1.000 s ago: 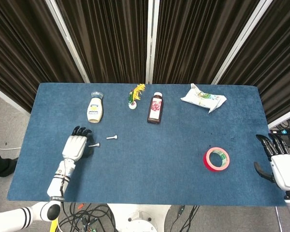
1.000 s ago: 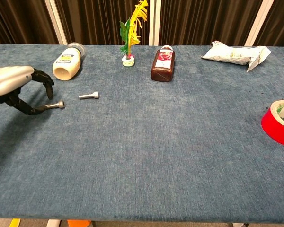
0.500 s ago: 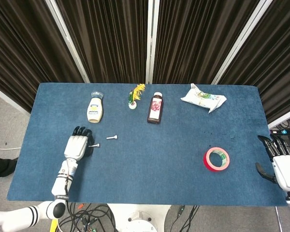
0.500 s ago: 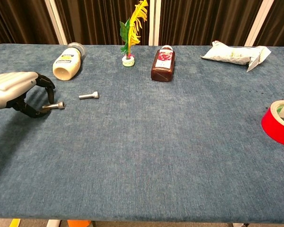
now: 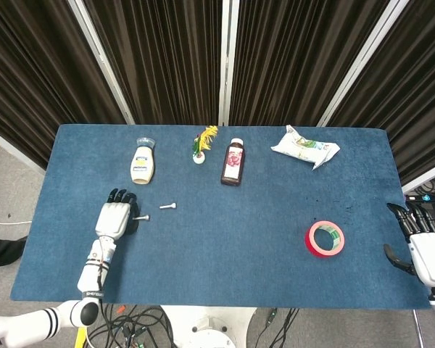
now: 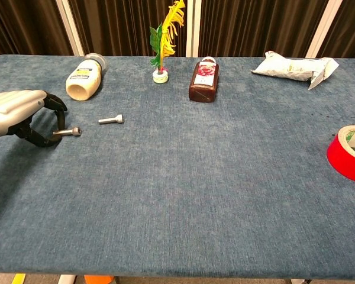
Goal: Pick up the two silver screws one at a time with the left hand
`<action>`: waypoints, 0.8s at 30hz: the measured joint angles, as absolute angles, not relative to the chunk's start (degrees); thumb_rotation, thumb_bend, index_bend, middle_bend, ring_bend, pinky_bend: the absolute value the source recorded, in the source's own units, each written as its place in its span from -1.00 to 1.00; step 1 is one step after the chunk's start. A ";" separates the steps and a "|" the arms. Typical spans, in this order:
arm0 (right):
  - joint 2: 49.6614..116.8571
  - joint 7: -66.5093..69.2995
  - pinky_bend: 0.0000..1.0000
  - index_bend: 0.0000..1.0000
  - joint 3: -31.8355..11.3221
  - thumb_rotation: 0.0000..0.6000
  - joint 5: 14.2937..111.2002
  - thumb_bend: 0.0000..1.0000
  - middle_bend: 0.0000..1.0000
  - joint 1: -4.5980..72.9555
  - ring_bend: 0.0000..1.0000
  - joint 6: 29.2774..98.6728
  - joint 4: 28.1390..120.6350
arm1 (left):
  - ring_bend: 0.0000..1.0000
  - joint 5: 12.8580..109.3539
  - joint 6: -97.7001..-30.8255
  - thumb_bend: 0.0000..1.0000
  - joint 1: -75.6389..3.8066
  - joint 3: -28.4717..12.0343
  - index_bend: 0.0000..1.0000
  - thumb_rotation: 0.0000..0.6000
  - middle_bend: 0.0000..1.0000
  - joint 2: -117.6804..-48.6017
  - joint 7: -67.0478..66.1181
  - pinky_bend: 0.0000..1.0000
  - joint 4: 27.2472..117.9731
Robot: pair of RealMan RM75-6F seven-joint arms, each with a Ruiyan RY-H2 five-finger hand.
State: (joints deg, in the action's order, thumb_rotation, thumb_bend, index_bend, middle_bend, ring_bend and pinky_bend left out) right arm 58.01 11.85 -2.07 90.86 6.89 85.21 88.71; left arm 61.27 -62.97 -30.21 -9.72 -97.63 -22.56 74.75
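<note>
Two silver screws lie on the blue table (image 5: 246, 239). The nearer screw (image 5: 141, 217) (image 6: 69, 132) has its left end pinched between the curled fingertips (image 6: 60, 123) and thumb of my left hand (image 5: 114, 217) (image 6: 21, 112), low over the cloth. The other screw (image 5: 167, 206) (image 6: 111, 119) lies free a little to the right and further back. My right hand (image 5: 422, 245) hangs off the table's right edge with its fingers apart and nothing in it; the chest view does not show it.
A cream bottle (image 6: 84, 78) lies behind the left hand. A flower toy (image 6: 163, 41), a brown bottle (image 6: 203, 79) and a white packet (image 6: 293, 66) line the back. Red tape (image 6: 350, 151) sits at the right.
The left hand sank a little and edged slightly to the right, and its fingertips closed onto the nearer screw's end. The right hand stayed nearly still.
</note>
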 measured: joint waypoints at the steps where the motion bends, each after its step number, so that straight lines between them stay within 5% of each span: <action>1: 57.99 11.84 -0.93 -0.88 -2.09 1.00 90.85 -0.45 -0.73 6.86 -1.00 85.25 88.73 | -0.88 61.29 -62.97 -0.17 -30.25 -9.78 0.10 1.00 -0.60 -97.51 -22.61 -0.96 74.79; 24: 58.42 13.15 -0.93 -0.88 -1.78 1.00 90.82 -0.45 -0.72 5.54 -1.00 86.44 87.74 | -0.88 63.26 -58.30 -0.14 -35.28 -8.02 0.11 1.00 -0.60 -85.48 -36.72 -0.97 78.07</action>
State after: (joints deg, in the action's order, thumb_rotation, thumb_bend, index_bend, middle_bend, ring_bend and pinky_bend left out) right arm 58.42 13.15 -1.78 90.82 5.54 86.44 87.74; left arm 63.26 -58.30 -35.28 -8.02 -85.48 -36.72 78.07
